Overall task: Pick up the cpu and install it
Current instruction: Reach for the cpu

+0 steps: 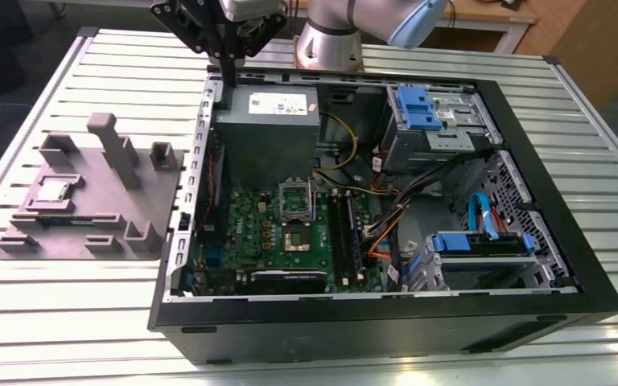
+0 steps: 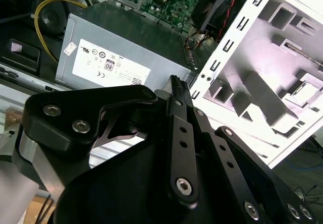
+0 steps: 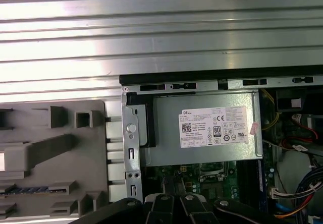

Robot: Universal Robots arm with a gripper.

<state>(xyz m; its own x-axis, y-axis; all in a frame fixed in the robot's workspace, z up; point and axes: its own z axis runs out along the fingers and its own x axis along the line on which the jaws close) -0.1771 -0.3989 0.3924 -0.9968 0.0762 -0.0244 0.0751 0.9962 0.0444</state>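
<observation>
Sitting nearest in 1 open pc case [image 1: 395, 322], 1 motherboard [image 1: 287, 233] carries 1 socket [image 1: 296, 238]. Outside the case wall, at the exterior view's left, 1 cpu [image 1: 51, 190] lies flat on 1 grey tray [image 1: 148, 201]. Farther back sits 1 grey power box [image 1: 268, 133]. Above its rear corner hangs 1 gripper [image 1: 226, 56], fingers pinched narrow w/ nothing between; the arm is cut off up top.

Cpu [image 1: 51, 191] tiny, detail unreadable; arm [image 1: 328, 44] cropped.
</observation>
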